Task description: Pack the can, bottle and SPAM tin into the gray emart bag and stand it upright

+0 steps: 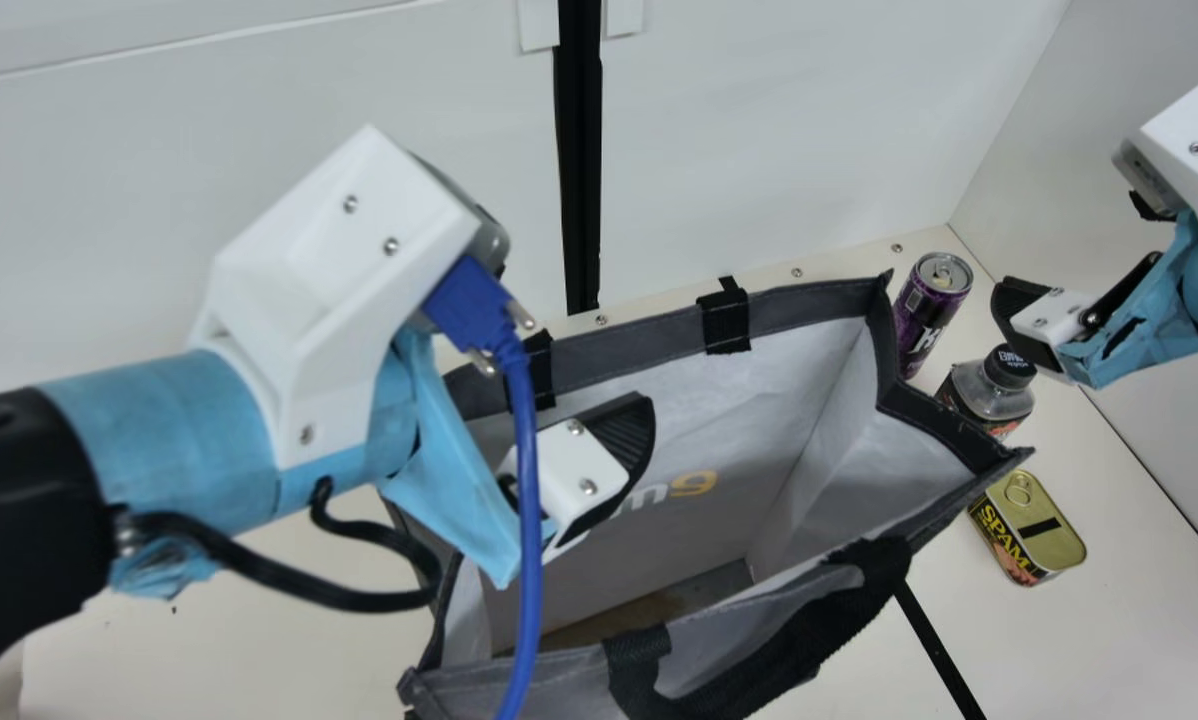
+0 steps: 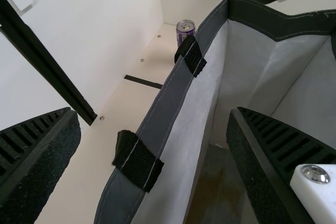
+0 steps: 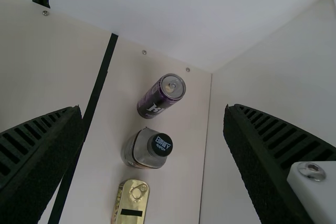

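Left tool and right tool alike, each with black ribbed fingers well apart.

My main view looks down at a slant from the neck, over the open gray emart bag to the white back wall. My left wrist view sits close over the bag's wall-side rim, facing along it toward the purple can. I have the right wrist view looking down on the can, bottle and SPAM tin; the main view shares all three.
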You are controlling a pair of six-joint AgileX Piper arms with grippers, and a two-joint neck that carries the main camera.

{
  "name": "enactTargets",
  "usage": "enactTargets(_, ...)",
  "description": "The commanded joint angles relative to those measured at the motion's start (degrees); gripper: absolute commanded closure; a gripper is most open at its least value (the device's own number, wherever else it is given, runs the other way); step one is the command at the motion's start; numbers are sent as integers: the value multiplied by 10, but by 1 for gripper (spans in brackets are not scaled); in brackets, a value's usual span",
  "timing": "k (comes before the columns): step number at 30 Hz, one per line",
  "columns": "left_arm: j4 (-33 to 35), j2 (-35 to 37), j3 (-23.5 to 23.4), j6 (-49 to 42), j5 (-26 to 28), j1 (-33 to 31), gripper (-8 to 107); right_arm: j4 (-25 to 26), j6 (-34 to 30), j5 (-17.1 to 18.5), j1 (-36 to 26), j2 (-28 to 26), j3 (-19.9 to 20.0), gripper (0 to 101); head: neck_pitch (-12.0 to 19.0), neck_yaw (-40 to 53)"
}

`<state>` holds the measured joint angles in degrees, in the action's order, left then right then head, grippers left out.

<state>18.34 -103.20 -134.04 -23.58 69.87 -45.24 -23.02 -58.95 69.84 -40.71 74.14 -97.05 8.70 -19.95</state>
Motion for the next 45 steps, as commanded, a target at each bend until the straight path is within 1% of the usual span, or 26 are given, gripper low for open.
enactTargets(1,0,-8,-3,-3,0,-1,9,0,0,0,0,0,0,6,13,0)
enactTargets(11,-1,-46,-16,-15,0,-4,9,0,0,0,0,0,0,6,13,0)
enactTargets(27,-18,-89,-18,-14,0,-15,9,0,0,0,0,0,0,6,13,0)
enactTargets(41,-68,-86,-8,19,0,-21,102,0,0,0,0,0,0,6,13,0)
enactTargets(42,-72,-84,-7,22,0,-21,107,0,0,0,0,0,0,6,13,0)
enactTargets(45,-82,-78,-3,32,0,-20,107,0,0,0,0,0,0,6,13,0)
